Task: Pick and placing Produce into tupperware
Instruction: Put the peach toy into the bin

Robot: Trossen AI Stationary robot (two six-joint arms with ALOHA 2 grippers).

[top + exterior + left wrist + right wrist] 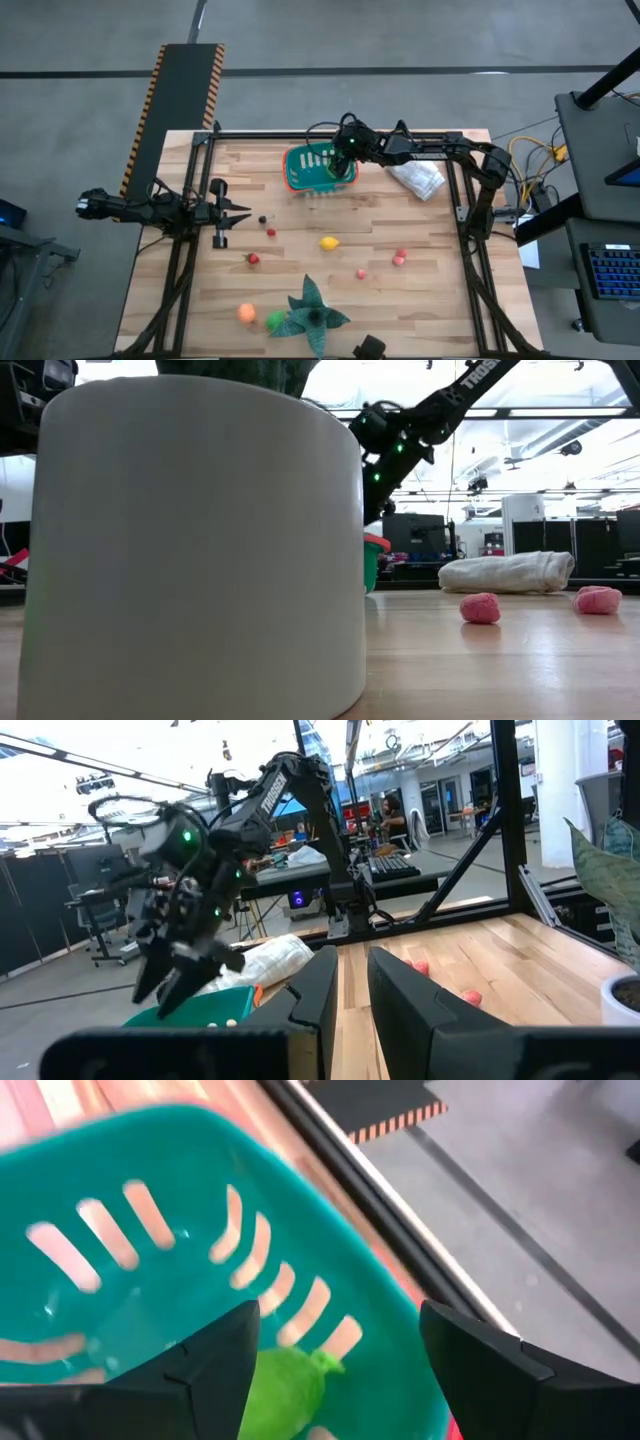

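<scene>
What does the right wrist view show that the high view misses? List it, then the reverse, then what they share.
Only the right wrist view: a green produce piece lying inside the tub, between the open fingers of the right gripper.

Only the high view: the left gripper waiting at the table's left edge, loose produce such as the yellow piece and orange piece, and the white cloth.

Both: the teal tupperware with its white slot marks.
</scene>
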